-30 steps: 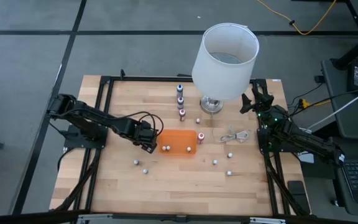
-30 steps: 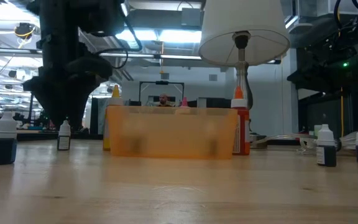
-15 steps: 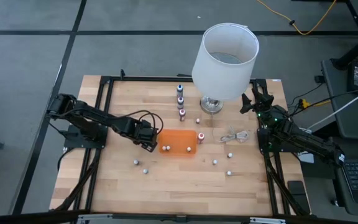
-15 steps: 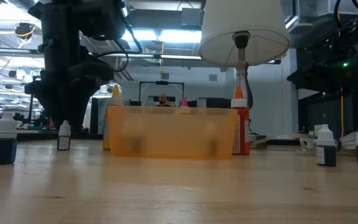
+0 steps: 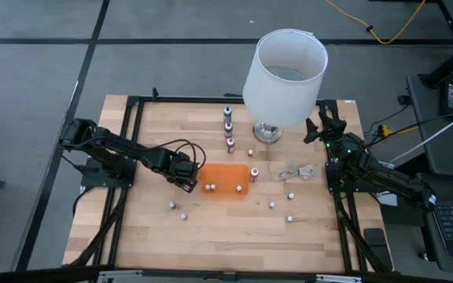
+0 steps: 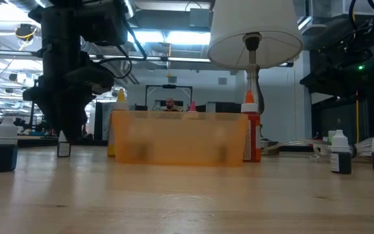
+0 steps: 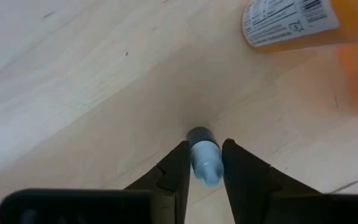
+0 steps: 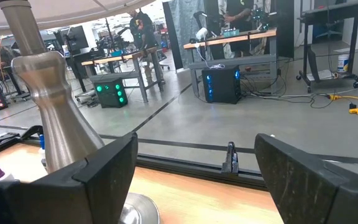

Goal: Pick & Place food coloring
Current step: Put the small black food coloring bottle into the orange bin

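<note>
A tiny food coloring bottle [image 7: 202, 155] with a pale blue cap stands upright on the wood just off the left end of the orange tray [image 5: 241, 171]. My left gripper [image 5: 189, 184] points down over it and is shut on it. In the low view only the bottle's lower part [image 6: 63, 149] shows under the fingers. Three more bottles [image 5: 211, 187] stand in the tray, and others are scattered on the table. My right gripper [image 8: 197, 180] waits open at the far right, level, beside the lamp base. My left gripper pinches the bottle's pale blue cap [image 7: 205, 167] between its two fingers [image 7: 178, 168], coming from above and pointing down. The bottle stands upright with its base on the table.
A yellow labelled bottle [image 7: 288, 22] stands close by, at the tray's left end. A white-shaded lamp [image 5: 284, 71] stands at the far side, with a row of bottles [image 5: 228, 126] to its left. A coiled white cable [image 5: 297, 171] lies right of the tray. Loose bottles [image 5: 178, 210] dot the near half.
My left gripper has stayed over the bottle and its fingers have shut on the cap, which now hides behind them in the low view. The bottle remains standing on the table.
</note>
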You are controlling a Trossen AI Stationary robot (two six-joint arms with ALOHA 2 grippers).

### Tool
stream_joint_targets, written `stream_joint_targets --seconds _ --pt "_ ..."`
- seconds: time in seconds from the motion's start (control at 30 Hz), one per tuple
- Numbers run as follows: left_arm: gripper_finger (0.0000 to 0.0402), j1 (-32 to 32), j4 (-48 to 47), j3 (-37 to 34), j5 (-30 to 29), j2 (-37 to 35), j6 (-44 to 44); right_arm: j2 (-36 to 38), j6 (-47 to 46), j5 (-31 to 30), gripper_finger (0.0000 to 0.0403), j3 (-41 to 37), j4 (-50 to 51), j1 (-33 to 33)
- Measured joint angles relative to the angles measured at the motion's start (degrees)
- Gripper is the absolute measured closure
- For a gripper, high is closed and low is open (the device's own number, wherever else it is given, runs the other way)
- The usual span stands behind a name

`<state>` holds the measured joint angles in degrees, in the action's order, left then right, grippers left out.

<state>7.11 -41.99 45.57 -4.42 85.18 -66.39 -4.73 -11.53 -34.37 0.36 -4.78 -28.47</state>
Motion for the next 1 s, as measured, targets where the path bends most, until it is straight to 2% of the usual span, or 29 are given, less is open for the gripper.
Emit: stream_joint_targets --seconds 0.17,0.33,0.73,1.0 --pt "0.0325 0.00 0.17 -0.08 0.24 -0.02 0.73 0.00 0.00 0.00 0.0079 -0.01 0.01 -0.01" --pt "0.0333 0.01 -1.84 1.24 3.35 -0.27 2.97 0.00 0.01 0.00 0.0079 -0.01 0.01 -0.01" --pt "0.0337 0.38 -14.10 13.98 2.60 -1.67 9.38 0.00 0.00 0.00 0.0079 0.00 0.01 0.00" --pt "0.0338 2.00 -21.45 25.21 3.25 2.56 15.26 0.00 0.00 0.00 0.0079 0.00 0.02 -0.01"
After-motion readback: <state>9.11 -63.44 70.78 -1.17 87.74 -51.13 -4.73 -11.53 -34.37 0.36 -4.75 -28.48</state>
